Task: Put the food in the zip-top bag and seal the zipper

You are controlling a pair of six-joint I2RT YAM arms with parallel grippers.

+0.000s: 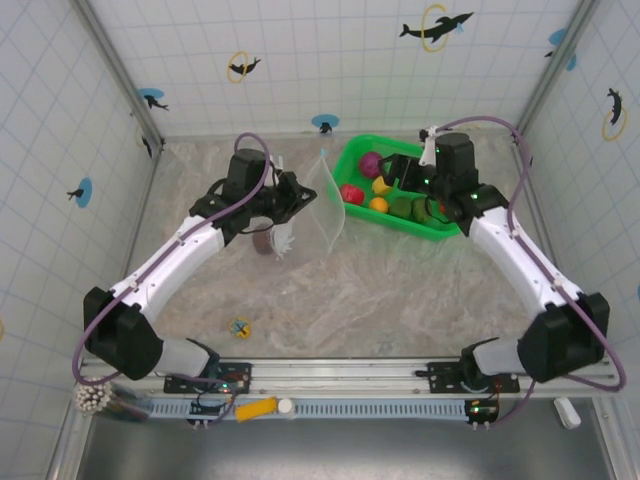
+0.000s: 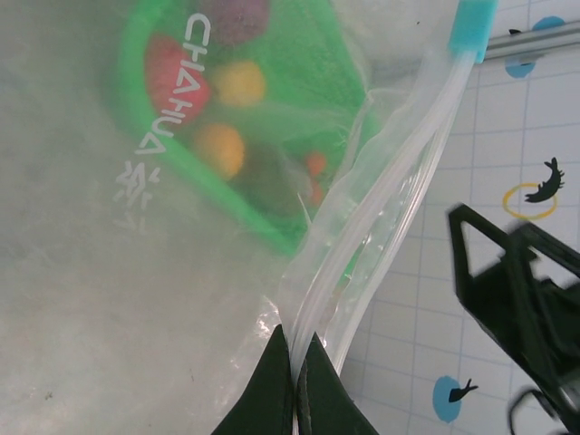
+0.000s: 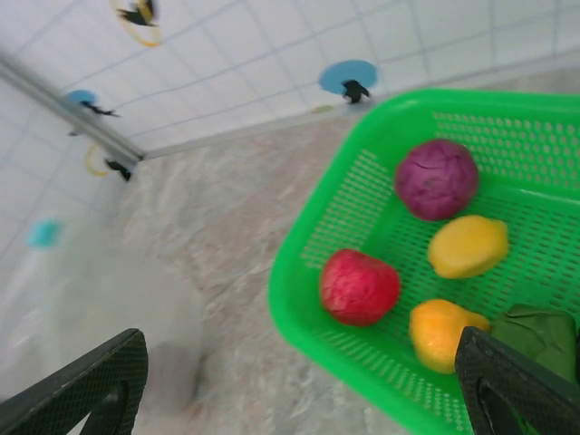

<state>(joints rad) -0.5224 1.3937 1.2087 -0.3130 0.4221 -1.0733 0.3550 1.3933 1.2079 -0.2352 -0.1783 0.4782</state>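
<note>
The clear zip-top bag hangs upright left of the green basket. My left gripper is shut on the bag's top edge. In the left wrist view its jaws pinch the zipper, which runs up to a blue end tab. The food lies in the basket: a purple piece, a red one, a yellow one, an orange one, two green ones and a small red-orange one. My right gripper hovers open over the basket, holding nothing.
A small maroon and white object lies on the table under the left arm. A tiny yellow and blue mark sits near the front. Tiled walls close in the back and both sides. The left arm's dark body is near the bag.
</note>
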